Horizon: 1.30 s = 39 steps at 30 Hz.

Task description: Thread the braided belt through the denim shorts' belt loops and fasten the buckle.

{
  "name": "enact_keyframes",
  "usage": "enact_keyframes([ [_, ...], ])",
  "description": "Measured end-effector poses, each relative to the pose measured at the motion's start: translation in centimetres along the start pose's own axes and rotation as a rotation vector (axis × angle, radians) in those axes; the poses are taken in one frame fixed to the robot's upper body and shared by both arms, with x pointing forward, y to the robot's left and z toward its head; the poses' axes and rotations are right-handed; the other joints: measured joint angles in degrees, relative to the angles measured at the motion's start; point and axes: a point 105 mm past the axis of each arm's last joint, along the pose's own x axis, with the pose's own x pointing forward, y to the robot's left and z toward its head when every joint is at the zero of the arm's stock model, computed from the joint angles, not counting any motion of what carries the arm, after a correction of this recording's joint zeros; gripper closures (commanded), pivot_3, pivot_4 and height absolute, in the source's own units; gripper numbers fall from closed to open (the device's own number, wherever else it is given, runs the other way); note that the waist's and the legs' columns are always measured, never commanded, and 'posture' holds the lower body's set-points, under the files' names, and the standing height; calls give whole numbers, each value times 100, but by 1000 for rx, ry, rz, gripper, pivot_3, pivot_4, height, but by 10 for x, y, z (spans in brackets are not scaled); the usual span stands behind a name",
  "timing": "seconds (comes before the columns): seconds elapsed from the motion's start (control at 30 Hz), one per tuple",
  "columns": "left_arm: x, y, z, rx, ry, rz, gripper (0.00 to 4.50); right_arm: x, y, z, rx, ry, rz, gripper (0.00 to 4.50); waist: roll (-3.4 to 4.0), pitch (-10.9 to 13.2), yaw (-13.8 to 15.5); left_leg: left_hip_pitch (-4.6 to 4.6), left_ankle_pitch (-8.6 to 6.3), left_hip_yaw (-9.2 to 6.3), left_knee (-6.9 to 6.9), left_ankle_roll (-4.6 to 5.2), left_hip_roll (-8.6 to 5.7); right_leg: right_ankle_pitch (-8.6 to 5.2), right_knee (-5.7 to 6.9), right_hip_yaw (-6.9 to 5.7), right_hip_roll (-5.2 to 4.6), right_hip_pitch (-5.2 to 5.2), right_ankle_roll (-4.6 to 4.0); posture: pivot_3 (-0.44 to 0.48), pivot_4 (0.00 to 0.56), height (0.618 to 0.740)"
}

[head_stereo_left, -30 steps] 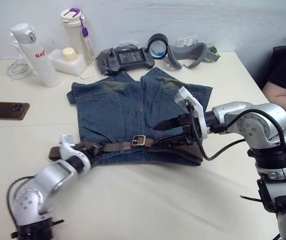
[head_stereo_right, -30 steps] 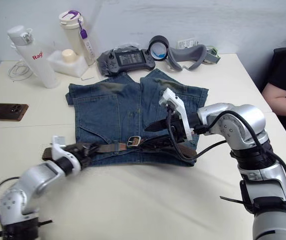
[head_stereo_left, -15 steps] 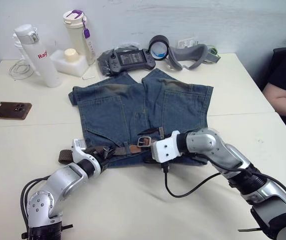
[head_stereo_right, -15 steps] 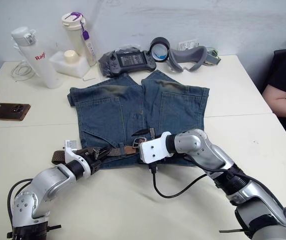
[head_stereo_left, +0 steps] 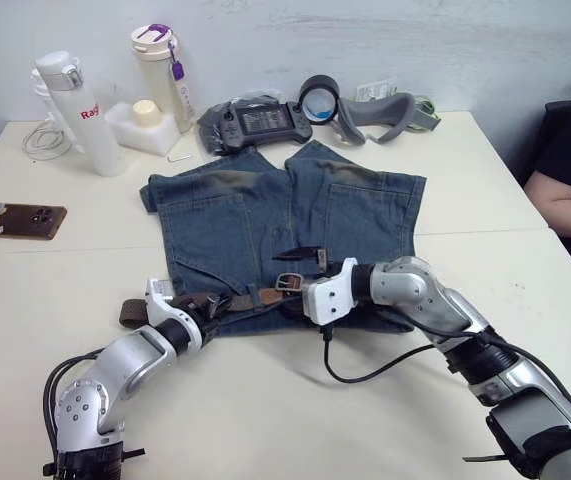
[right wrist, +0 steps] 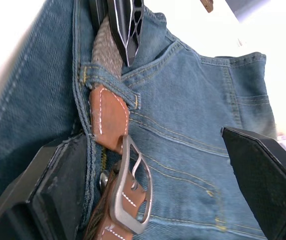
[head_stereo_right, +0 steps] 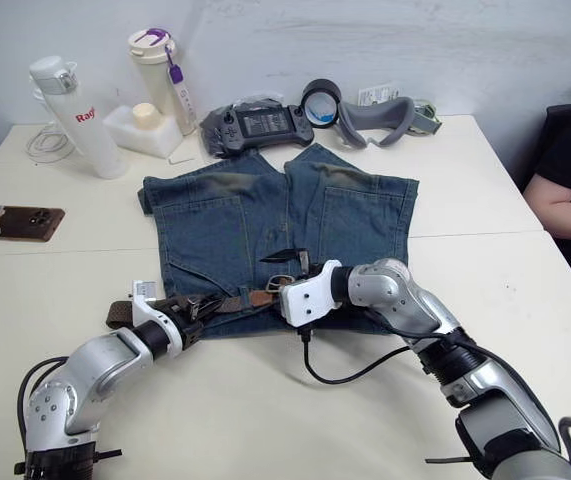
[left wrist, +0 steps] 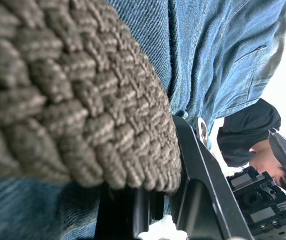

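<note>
Braided belt (head_stereo_left: 235, 299) partly hidden, right gripper (head_stereo_left: 297, 268) spread

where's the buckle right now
In the left eye view the buckle lies on the denim shorts' waistband near the table's middle, just off the right claw, whose fingers stand open around it in the right wrist view.

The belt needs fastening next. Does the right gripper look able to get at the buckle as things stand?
Probably yes. The right gripper is open, its fingers either side of the buckle on the denim shorts, with nothing between them.
</note>
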Motion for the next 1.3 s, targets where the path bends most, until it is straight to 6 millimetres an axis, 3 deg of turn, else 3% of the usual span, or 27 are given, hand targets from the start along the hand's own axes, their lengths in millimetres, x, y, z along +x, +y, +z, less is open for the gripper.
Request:
enact_keyframes([
  [0.13, 0, 0, -1, 5, 7, -2, 4500, -5, -9, 6, -33, -27, -9, 51, 3, 1, -1, 0, -1, -10, 0, -1, 0, 0, -5, -11, -1, 7, 0, 0, 150, 740],
  [0.3, 1, -1, -3, 9, 14, -9, 4500, -11, -11, -6, -156, 27, 21, 51, 4, 1, 5, 0, -1, -18, -3, -2, -1, 0, -16, -21, -2, 14, 0, 0, 150, 740],
  [0.5, 1, -1, -2, 10, 14, -12, 4500, -8, -1, -7, -257, 12, 52, 51, 7, 2, -1, 3, 0, -22, -3, -3, -1, 0, -16, -25, -2, 21, 0, 0, 150, 740],
  [0.9, 1, 0, -1, 2, 8, -9, 4500, 7, 0, -7, -446, -5, 47, 51, 10, -1, -8, 11, 3, -30, -3, -9, -1, 0, -15, -30, -1, 31, -1, 0, 150, 740],
  [1.3, 1, 2, -1, -16, 0, -14, 4500, 6, 3, -6, -435, -26, 54, 51, 25, -9, -9, 12, 2, -32, -10, -9, -1, -1, -23, -31, -1, 32, -1, 0, 150, 740],
])
